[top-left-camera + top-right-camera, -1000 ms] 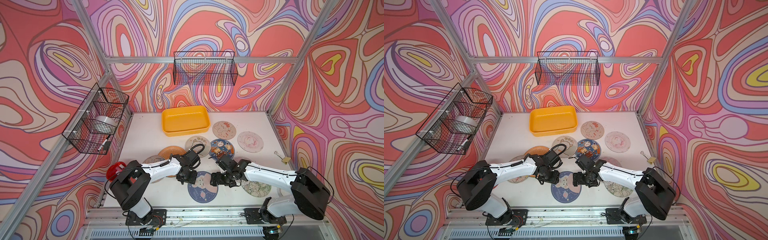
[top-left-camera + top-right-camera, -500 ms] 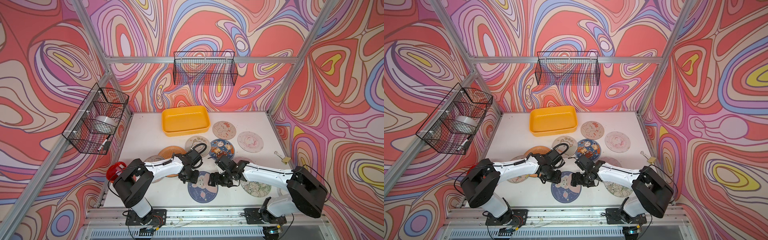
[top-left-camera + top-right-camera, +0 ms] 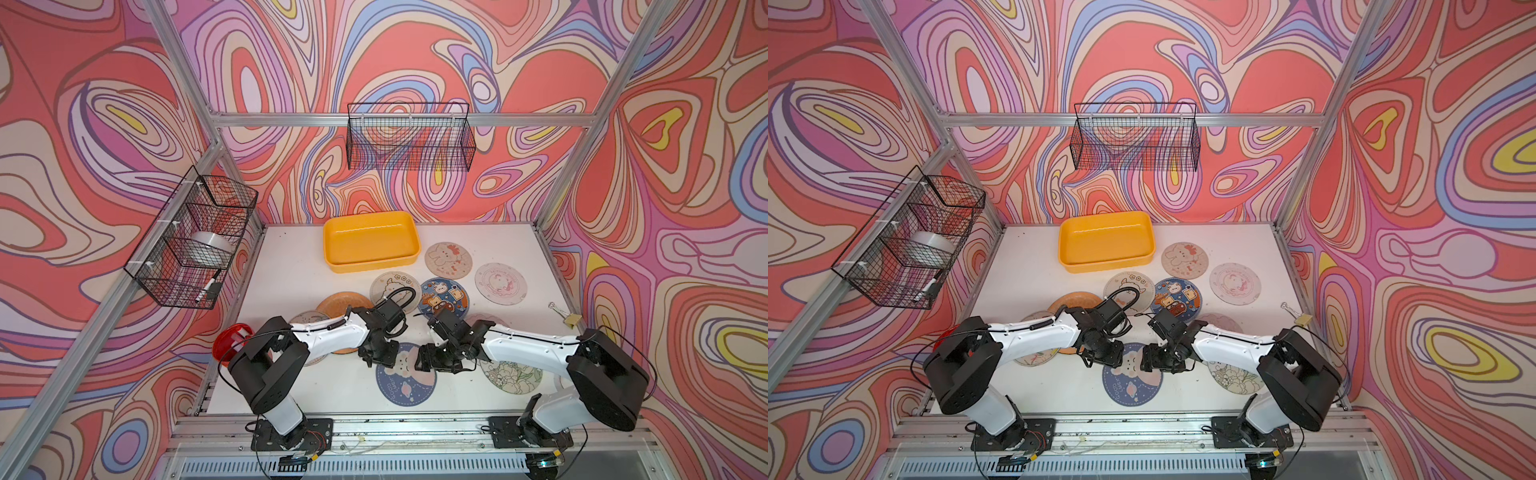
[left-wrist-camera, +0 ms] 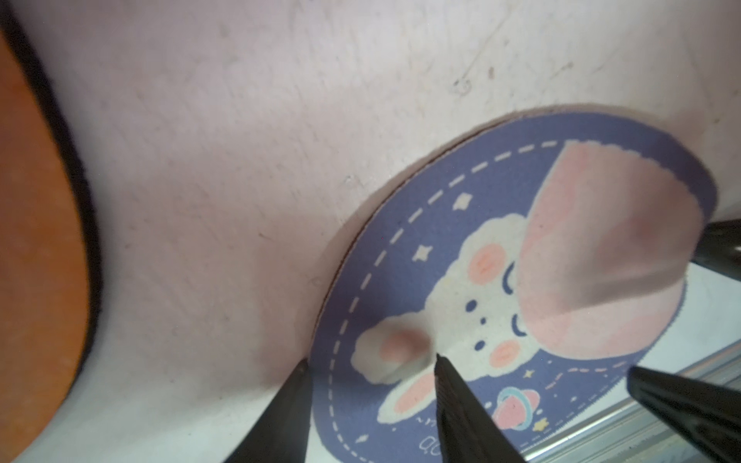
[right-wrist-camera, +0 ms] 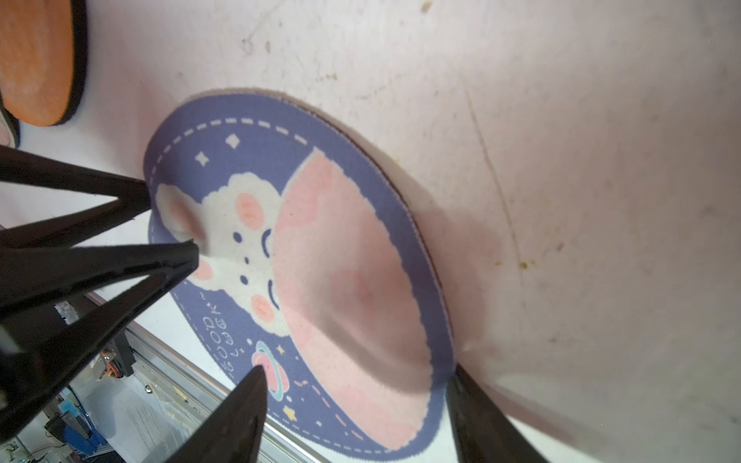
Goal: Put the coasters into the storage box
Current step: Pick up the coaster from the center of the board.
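Together, two end effectors flank the blue bunny coaster (image 3: 405, 380), flat on the table (image 3: 291, 282) near its front edge.
The left end effector (image 4: 369, 362) and right end effector (image 5: 357, 368) each straddle a rim, fingers apart; the storage box (image 3: 370, 266) sits far back, with other coasters (image 3: 448, 259) between.

We see matt, fuzzy cloth on the blue coaster (image 4: 501, 300); the table (image 4: 240, 160) beside it is matt and scratched; the storage box (image 3: 374, 266) is smooth plastic.

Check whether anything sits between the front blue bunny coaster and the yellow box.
Only flat things: the cream coaster and the dark blue coaster lie on the table between the bunny coaster and the storage box. Lifted, it should clear them.
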Available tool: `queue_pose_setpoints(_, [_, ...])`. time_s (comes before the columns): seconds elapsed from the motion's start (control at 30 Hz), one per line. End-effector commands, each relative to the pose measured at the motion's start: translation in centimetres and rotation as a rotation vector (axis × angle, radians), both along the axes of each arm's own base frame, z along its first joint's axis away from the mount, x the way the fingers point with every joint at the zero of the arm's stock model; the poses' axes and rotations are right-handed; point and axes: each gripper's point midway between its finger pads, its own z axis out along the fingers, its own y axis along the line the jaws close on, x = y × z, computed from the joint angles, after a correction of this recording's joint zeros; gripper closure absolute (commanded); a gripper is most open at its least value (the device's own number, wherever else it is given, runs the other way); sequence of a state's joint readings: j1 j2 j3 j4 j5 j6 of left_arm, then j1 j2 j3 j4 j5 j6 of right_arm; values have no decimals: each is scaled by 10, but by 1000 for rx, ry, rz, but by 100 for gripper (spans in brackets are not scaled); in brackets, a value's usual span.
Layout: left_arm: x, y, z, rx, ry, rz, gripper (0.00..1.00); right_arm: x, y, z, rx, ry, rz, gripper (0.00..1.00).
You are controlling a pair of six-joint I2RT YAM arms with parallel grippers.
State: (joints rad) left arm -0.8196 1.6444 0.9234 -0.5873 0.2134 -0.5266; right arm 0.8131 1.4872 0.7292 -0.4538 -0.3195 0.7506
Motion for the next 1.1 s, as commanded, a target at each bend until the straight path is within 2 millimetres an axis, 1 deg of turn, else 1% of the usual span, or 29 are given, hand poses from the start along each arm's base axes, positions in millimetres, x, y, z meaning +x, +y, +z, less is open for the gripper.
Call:
queue_pose_setpoints(0.0, [-7,-2,-5,17,29,-25,50,-6,-6,-14,-40,29,-1,37])
queue_pose_setpoints(0.13, [-8,-2,-5,21,30,-28,50,-5,-3,-13,-28,23,0,52])
queue_pose_setpoints(0.33, [-7,-2,-5,29,32,-29,50,-1,0,-11,-22,11,2,80])
queue_pose_setpoints(0.4, [-6,-1,-3,37,21,-25,47,0,-1,-8,-24,4,4,89])
queue_pose_setpoints(0.47, [-1,1,4,38,-12,-15,44,2,-1,-2,-27,-11,7,100])
queue_pose_setpoints(0.57, [11,5,19,16,-70,26,35,5,-1,9,-27,-33,17,100])
queue_pose_setpoints(0.7, [30,11,44,-31,-149,95,22,12,6,30,-6,-68,35,100])
queue_pose_setpoints(0.73, [35,13,51,-43,-172,114,18,16,9,37,2,-82,41,100])
queue_pose_setpoints(0.83, [45,22,68,-68,-238,162,11,26,18,57,13,-122,56,100])
queue_pose_setpoints(0.97, [54,43,81,-55,-305,221,6,44,32,88,35,-188,70,100])
queue_pose_setpoints(1.07, [57,59,84,-49,-327,273,4,60,42,110,46,-245,79,100])
